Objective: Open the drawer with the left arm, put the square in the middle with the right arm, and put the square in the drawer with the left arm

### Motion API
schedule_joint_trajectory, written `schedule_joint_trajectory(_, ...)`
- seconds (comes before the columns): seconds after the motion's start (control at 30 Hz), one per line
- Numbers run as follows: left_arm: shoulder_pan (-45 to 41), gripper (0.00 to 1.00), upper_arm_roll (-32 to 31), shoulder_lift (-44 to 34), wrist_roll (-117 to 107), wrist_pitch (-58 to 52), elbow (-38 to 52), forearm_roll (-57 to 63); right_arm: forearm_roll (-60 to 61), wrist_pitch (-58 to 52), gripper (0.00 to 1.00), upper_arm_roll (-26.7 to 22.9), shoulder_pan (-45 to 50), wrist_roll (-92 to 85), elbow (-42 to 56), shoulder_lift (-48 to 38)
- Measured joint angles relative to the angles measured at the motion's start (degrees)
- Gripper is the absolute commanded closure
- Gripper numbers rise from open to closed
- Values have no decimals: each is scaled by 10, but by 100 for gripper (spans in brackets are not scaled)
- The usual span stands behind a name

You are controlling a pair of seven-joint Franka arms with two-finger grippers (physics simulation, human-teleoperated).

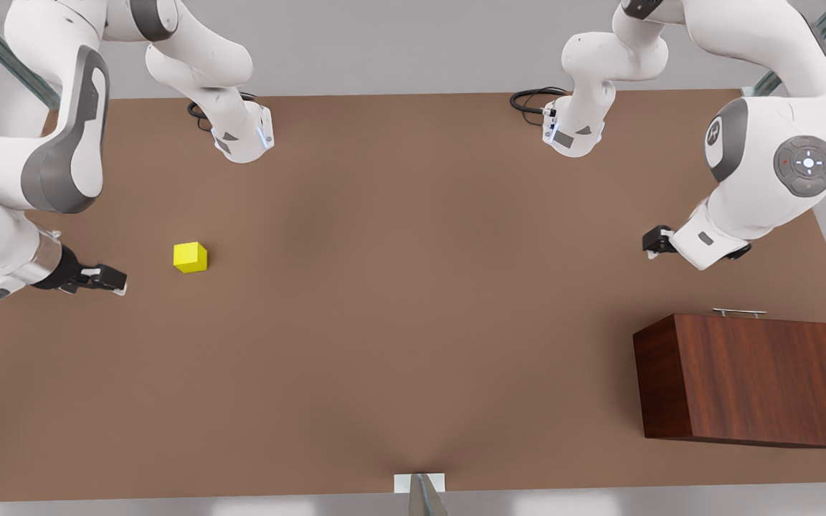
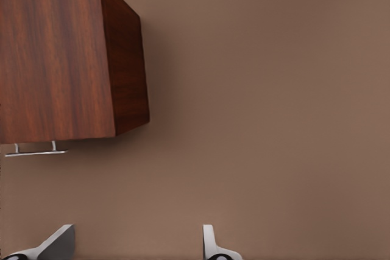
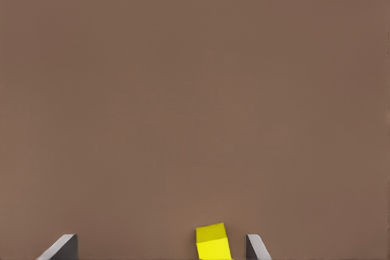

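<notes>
One unlabelled yellow square on tabletop

No readable text, label or number stands on anything here (arms, box and table included).

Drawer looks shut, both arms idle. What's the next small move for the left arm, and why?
Probably bring the left gripper toward the silver handle on the wooden box. The drawer looks closed, with the handle close against the box front, and the open gripper hangs short of it with bare table between. The right gripper waits open beside the yellow cube.
</notes>
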Motion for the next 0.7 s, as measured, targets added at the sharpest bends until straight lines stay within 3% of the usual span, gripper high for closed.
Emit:
schedule_joint_trajectory(0.07,2,0,0,1,-3,2,-1,3,7,1,0,8,-4,0,-47,-23)
schedule_joint_trajectory(0.17,3,0,22,-74,-145,90,-132,4,9,10,0,13,-1,-1,-107,-38)
schedule_joint_trajectory(0.23,-3,0,48,-144,-297,230,-270,3,11,30,0,27,-1,-17,-169,-51)
schedule_joint_trajectory(0.4,-1,0,93,-178,-508,405,-407,1,9,166,0,26,-13,-74,-333,-57)
schedule_joint_trajectory(0.47,9,0,108,-178,-559,449,-438,0,9,255,0,22,-32,-119,-412,-52)
schedule_joint_trajectory(0.7,5,0,137,-160,-639,533,-481,-81,8,386,0,-8,-32,-163,-519,-14)
